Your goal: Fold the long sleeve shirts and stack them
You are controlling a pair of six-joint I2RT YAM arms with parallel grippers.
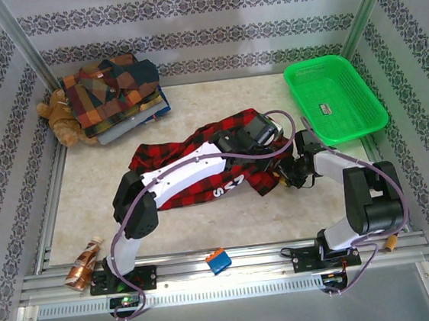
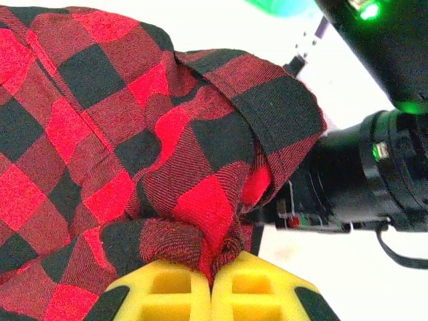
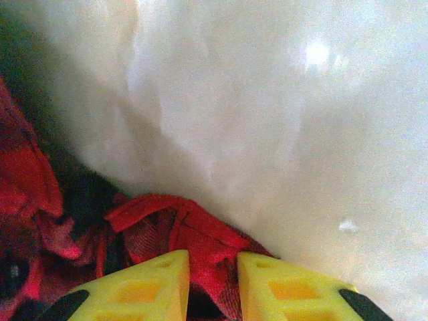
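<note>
Top external: folded patchwork-plaid flannel shirts [image 1: 115,90] stacked; red-and-black check flannel shirt [image 1: 174,151] crumpled, left gripper [image 2: 212,271] pinching it, right gripper [image 3: 212,267] astride a fold, grip unclear.

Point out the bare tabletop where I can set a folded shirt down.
Widest bare patch: the near middle of the table, in front of the red-and-black shirt. Another lies on the left, bordered by the teddy bear and the left arm. Crowded: the centre, where both arms work over the red-and-black shirt.

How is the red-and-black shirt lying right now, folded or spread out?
Not folded: the red-and-black shirt lies loosely bunched on the table, left tool pinching it.
</note>
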